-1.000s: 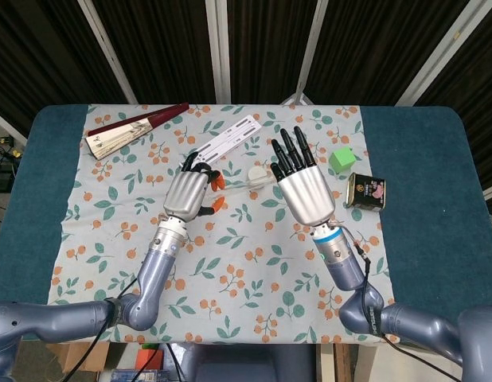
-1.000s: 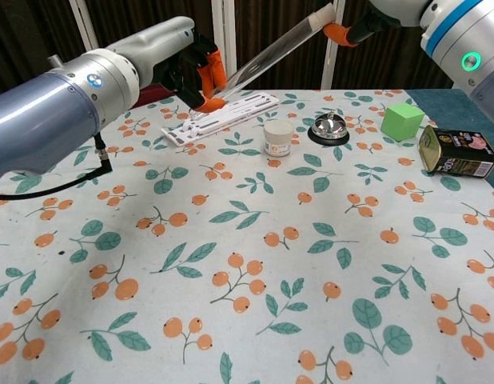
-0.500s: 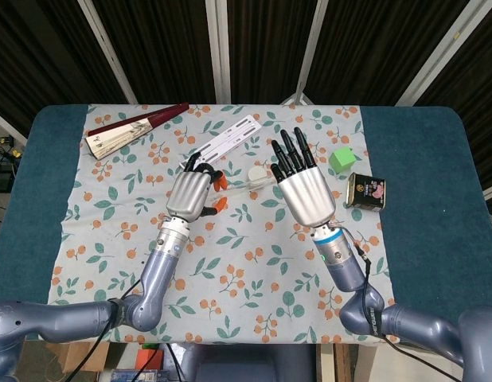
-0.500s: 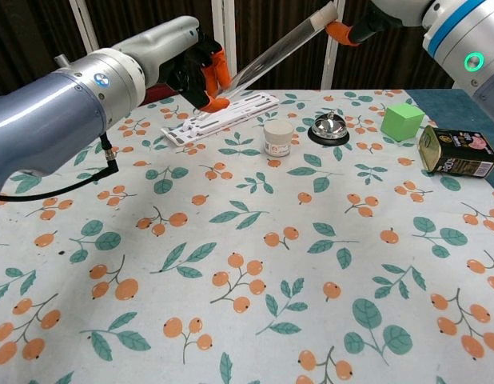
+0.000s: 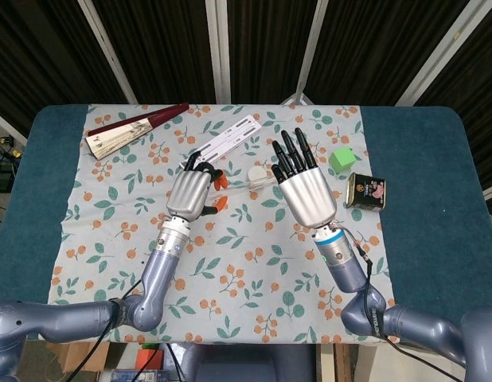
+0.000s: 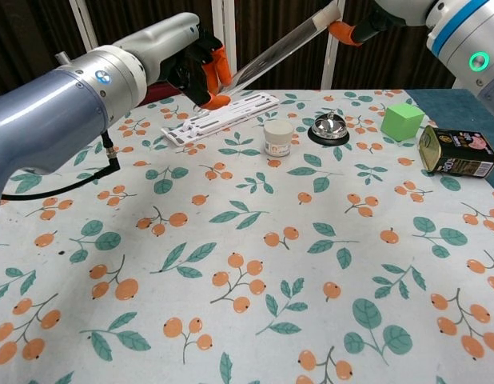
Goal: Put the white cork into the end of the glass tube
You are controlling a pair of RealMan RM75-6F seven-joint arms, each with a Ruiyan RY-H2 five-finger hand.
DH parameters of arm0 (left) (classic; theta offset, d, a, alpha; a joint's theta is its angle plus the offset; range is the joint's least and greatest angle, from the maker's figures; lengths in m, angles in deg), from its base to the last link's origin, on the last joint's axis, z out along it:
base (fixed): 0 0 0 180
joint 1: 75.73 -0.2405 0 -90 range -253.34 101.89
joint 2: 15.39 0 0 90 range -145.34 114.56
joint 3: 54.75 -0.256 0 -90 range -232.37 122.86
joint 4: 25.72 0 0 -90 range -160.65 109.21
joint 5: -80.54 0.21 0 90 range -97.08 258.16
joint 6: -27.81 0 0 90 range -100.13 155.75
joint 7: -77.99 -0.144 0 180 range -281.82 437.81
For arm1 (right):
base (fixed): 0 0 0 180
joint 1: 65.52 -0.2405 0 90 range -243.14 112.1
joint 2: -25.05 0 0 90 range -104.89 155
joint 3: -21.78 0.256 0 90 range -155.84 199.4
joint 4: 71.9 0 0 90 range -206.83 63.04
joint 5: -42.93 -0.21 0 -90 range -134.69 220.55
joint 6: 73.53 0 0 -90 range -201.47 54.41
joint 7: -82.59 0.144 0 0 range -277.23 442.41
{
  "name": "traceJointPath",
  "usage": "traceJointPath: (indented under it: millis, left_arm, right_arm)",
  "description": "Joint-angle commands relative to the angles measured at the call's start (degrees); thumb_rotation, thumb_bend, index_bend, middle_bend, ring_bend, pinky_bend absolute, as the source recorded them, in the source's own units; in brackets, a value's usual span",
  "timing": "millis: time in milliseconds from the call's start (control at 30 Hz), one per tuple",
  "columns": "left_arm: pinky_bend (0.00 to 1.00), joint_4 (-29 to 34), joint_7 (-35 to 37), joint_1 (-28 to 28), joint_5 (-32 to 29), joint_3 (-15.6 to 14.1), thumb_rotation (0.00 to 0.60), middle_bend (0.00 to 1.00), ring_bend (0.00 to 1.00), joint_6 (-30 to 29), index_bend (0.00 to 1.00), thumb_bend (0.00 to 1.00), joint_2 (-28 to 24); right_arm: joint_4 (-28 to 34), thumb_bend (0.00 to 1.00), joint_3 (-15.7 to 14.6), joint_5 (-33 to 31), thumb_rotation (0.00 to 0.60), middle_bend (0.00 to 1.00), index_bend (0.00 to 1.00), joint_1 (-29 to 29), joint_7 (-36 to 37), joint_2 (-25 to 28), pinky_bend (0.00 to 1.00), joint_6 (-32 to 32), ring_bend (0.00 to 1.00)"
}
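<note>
The glass tube [image 6: 271, 52] slants in the air above the back of the table, lower end left, upper end right. My left hand [image 6: 195, 64] grips its lower end between orange fingertips; the head view shows that hand [image 5: 188, 193] curled over the tube [image 5: 244, 187]. My right hand [image 5: 303, 191] is at the upper end with its long fingers stretched out. In the chest view only its orange thumb tip shows, touching the tube's upper end. There the white cork [image 6: 330, 11] shows as a pale tip at the frame's top edge. How deep it sits I cannot tell.
Under the tube stand a small white jar [image 6: 278, 138] and a metal bell [image 6: 329, 128]. A green cube [image 6: 402, 121] and a tin can [image 6: 457, 152] lie at the right. A white perforated strip [image 6: 223, 114] lies at the back, a folded fan [image 5: 134, 127] far left.
The tube's upper end has risen slightly and moved right, almost leaving the chest view. My left hand has shifted a little to the right along the tube.
</note>
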Motion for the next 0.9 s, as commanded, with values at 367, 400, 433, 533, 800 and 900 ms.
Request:
traceJointPath:
  millis: [367,400,433,533,800,900]
  left_arm:
    - [0.00,-0.8,0.7,0.3,0.6,0.3,0.600,0.77,0.27,-0.5,0.71,0.54,1.0]
    - [0.00,-0.8,0.8,0.3,0.7,0.3,0.600,0.77,0.27,-0.6,0.71,0.54,1.1]
    - [0.00,-0.8,0.9,0.3,0.8,0.3,0.600,0.77,0.27,-0.6,0.71,0.54,1.1]
    - [0.00,-0.9,1.0,0.2,1.1,0.2,0.600,0.77,0.27,-0.7,0.71,0.54,1.0]
    - [0.00,-0.3,1.5,-1.2,1.5,-0.8,0.600,0.77,0.27,-0.9,0.71,0.54,-0.2]
    - [0.00,0.0,1.8,-2.0,1.8,-1.4,0.600,0.77,0.27,-1.1,0.71,0.54,-1.0]
  right_arm:
    - [0.1,0.36,-0.2,-0.4,0.600,0.13,0.08,0.4,-0.5,0.3,0.00,0.3,0.00]
    - [0.1,0.36,-0.2,-0.5,0.600,0.11,0.04,0.5,-0.6,0.3,0.00,0.4,0.00]
    - [0.2,0.36,-0.2,-0.6,0.600,0.10,0.02,0.5,-0.6,0.3,0.00,0.4,0.00]
    - [0.5,0.36,-0.1,-1.5,0.600,0.06,0.00,0.8,-1.3,0.4,0.00,0.8,0.00]
    - [0.8,0.36,-0.2,-3.7,0.600,0.05,0.00,2.6,-2.3,1.4,0.00,0.6,0.00]
    - [0.7,0.36,-0.1,-4.4,0.600,0.05,0.00,3.3,-1.7,2.0,0.00,0.3,0.00]
